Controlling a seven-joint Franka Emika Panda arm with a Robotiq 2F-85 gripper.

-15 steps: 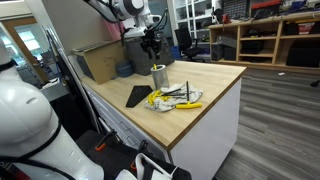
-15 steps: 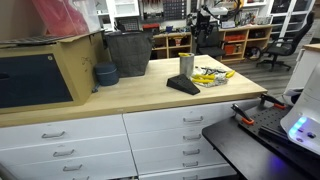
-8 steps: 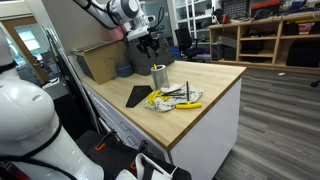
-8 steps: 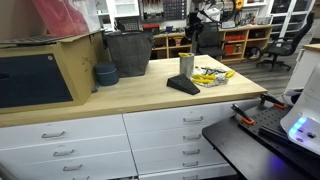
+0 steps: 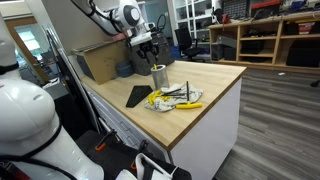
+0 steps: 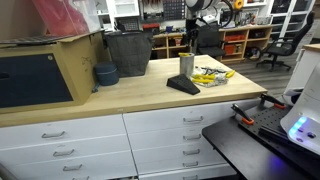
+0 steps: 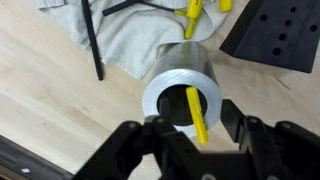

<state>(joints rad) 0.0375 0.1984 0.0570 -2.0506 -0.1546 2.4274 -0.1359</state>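
Where hand (image 7: 193,128) hovers, brushed-metal cylinder cup (image 7: 172,78), slim yellow rod (image 7: 195,108)

— Carrying everything?
— Wooden countertop (image 5: 215,80) over white drawers (image 6: 60,135).
— Directly on the wood?
— Metal cup (image 7: 180,90), upright, at the edge of a crumpled cloth (image 7: 130,35). Flat black wedge (image 5: 138,96) just beside.
— Further back?
— Blue bowl (image 6: 105,74), dark bin (image 6: 127,53), cardboard box (image 5: 97,62).

Upright silver cup (image 7: 183,68), yellow rod (image 7: 197,115) inside
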